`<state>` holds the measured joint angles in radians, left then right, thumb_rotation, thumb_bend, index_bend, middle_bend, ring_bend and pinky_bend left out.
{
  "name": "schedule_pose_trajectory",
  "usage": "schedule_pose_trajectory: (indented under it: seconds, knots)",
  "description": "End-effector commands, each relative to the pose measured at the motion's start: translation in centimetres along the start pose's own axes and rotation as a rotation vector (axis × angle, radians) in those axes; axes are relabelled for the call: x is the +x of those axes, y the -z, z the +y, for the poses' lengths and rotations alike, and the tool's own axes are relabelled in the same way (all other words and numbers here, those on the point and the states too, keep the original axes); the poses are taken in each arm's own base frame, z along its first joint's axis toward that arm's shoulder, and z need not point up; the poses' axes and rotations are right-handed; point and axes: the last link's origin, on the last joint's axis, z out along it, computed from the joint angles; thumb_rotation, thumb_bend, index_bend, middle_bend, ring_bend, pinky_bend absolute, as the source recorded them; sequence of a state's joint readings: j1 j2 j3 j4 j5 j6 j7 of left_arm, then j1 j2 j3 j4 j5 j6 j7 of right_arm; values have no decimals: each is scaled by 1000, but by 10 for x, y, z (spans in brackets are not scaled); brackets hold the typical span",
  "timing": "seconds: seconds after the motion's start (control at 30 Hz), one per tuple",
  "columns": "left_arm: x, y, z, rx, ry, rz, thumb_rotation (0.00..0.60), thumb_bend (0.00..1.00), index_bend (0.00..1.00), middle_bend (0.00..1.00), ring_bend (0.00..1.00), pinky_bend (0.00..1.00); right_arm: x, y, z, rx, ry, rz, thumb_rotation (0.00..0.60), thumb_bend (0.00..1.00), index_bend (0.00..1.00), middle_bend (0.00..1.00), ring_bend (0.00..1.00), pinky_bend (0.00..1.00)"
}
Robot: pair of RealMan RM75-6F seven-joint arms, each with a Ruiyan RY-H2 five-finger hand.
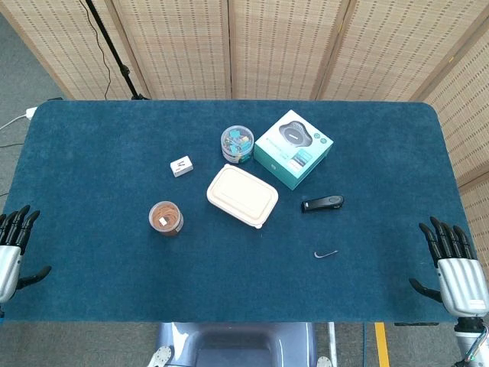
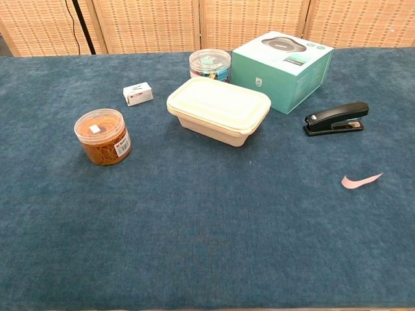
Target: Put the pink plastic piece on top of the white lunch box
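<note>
Both robot hands hover nearest the head camera, at the table's near edge. At the near-left corner the left hand (image 1: 13, 248) hovers with its dark fingers spread and holds nothing. At the near-right corner the right hand (image 1: 454, 269) hovers the same way, fingers apart, thumb out to the side, nothing in it. Between them stretches the dark blue carpeted table (image 1: 99, 168). On it the small curved pink plastic piece (image 1: 325, 254) stands alone, right of centre, well apart from both hands. Beyond it is the black stapler (image 1: 322, 203), and further left the white rectangular lidded lunch box (image 1: 242, 196), lid closed, nothing on top. Behind the box stand a clear round tub of coloured clips (image 1: 237, 144) and a teal cardboard box (image 1: 293, 148). Left of it are a clear round jar of brown rubber bands (image 1: 166, 218) and a small white box (image 1: 182, 166).

From the chest camera neither hand shows. Here the pink plastic piece (image 2: 360, 180) stands on its edge on the table (image 2: 194, 227) at the right, nearer than the stapler (image 2: 336, 118). At centre sits the lunch box (image 2: 218, 110).
</note>
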<state>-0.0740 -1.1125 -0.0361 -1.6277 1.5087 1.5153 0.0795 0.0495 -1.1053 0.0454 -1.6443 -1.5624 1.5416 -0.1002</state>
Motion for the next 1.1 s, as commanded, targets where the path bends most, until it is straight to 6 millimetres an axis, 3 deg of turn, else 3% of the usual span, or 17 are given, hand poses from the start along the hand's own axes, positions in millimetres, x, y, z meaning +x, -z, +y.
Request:
schedule_pose_trajectory:
  seconds: [0.03, 0.2, 0.37, 0.63, 0.83, 1.1]
  knots:
    - [1, 0, -1, 4, 3, 0, 600, 38, 0, 0, 0, 0, 0, 0, -1, 3, 2, -2, 600, 0, 0, 0, 0, 0]
    - [2, 0, -3, 10, 10, -3, 600, 38, 0, 0, 0, 0, -4, 1, -6, 25, -13, -20, 600, 0, 0, 0, 0, 0]
    - [4, 1, -3, 2, 25, -2, 600, 38, 0, 0, 0, 0, -21, 0, -20, 83, -52, -105, 600, 0, 23, 0, 0, 0]
    - [5, 1, -2, 0, 33, -9, 600, 38, 0, 0, 0, 0, -56, -22, -52, 246, 19, -242, 600, 3, 181, 0, 0, 0]
    - [4, 1, -4, 11, 36, -16, 600, 39, 0, 0, 0, 0, -77, -45, -82, 345, 78, -232, 600, 128, 258, 0, 0, 0]
    - [7, 3, -13, 31, 63, -14, 600, 38, 0, 0, 0, 0, -97, -70, -104, 364, 110, -239, 600, 249, 326, 0, 0, 0]
